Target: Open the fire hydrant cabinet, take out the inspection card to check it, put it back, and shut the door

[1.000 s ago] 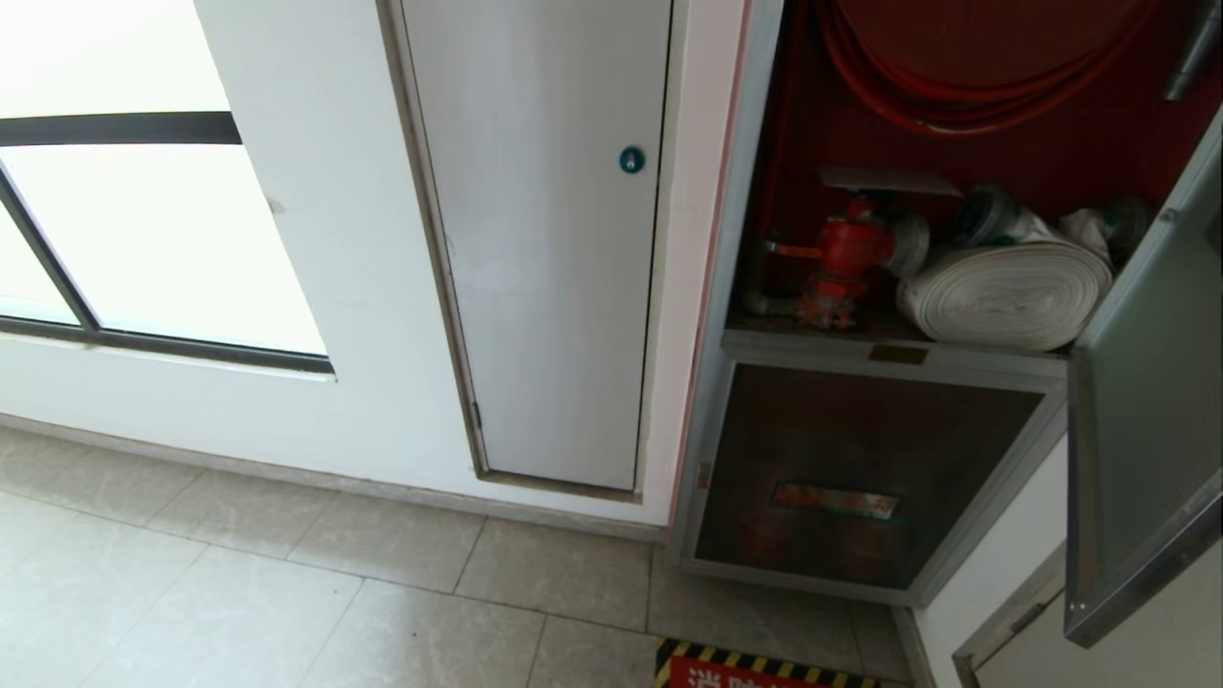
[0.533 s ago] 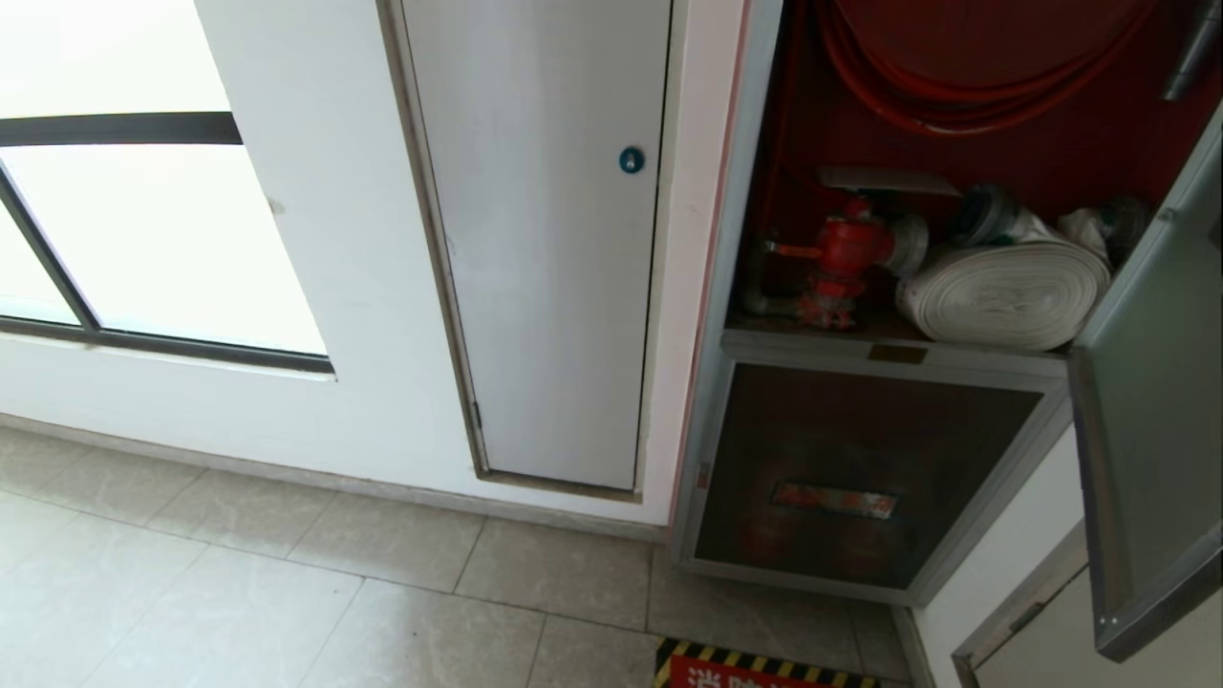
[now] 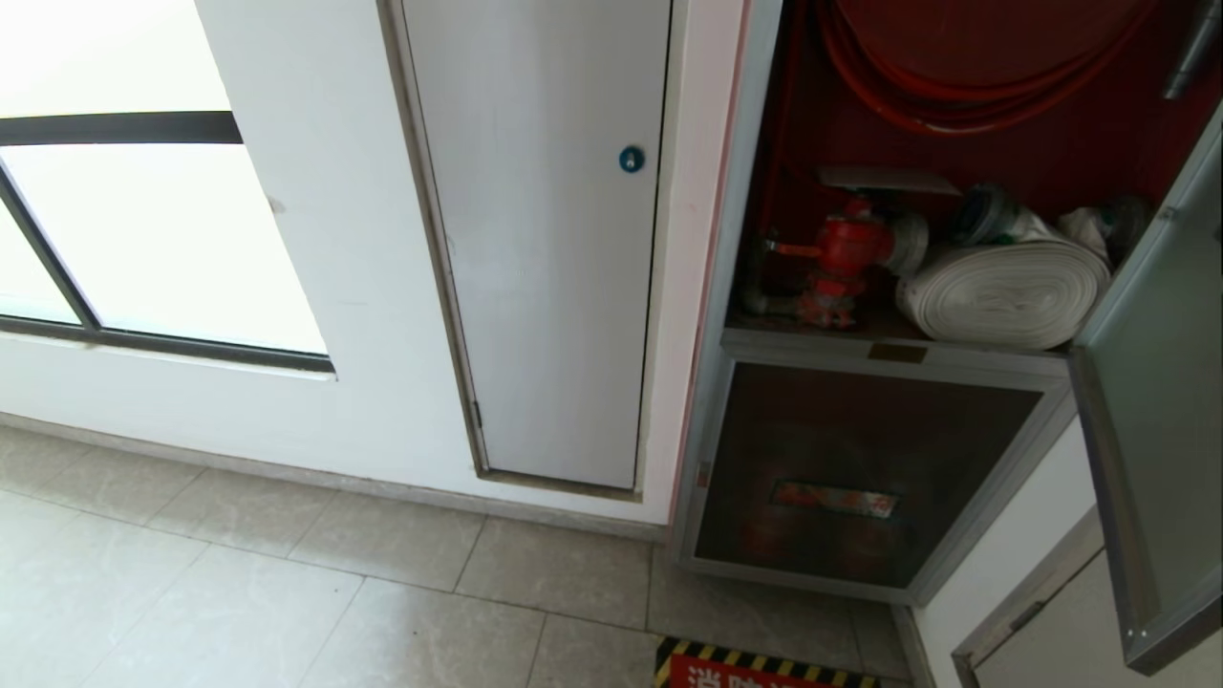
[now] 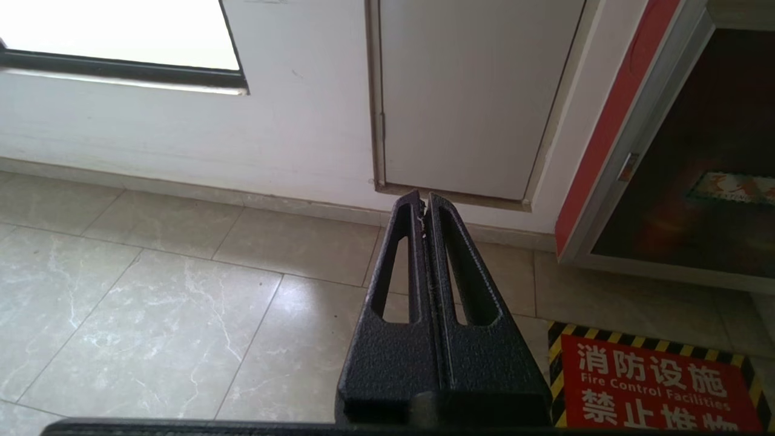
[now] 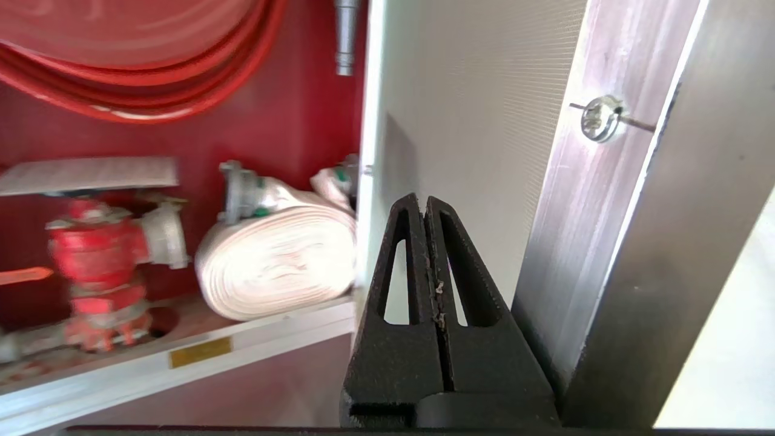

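The fire hydrant cabinet (image 3: pixel 736 239) stands open, showing its red interior, a red valve (image 3: pixel 850 248) and a white rolled hose (image 3: pixel 1003 291). The pale inspection card (image 3: pixel 889 180) lies flat on top of the valve and also shows in the right wrist view as the card (image 5: pixel 91 175). The door (image 3: pixel 1161 382) is swung out at the far right. My right gripper (image 5: pixel 425 200) is shut and empty, its tips close to the inner face of the door pane (image 5: pixel 472 121), next to the silver frame. My left gripper (image 4: pixel 422 197) is shut and hangs low over the floor.
A white panel with a round blue lock (image 3: pixel 545 239) is left of the cabinet. Below the shelf sits a dark glass panel with a red label (image 3: pixel 860 478). A red floor sign (image 3: pixel 755 669) with striped border lies in front. A red coiled hose (image 3: pixel 955 96) hangs above.
The door has swung further open, its lower edge shifting right and down in the head view. Everything else stays put.
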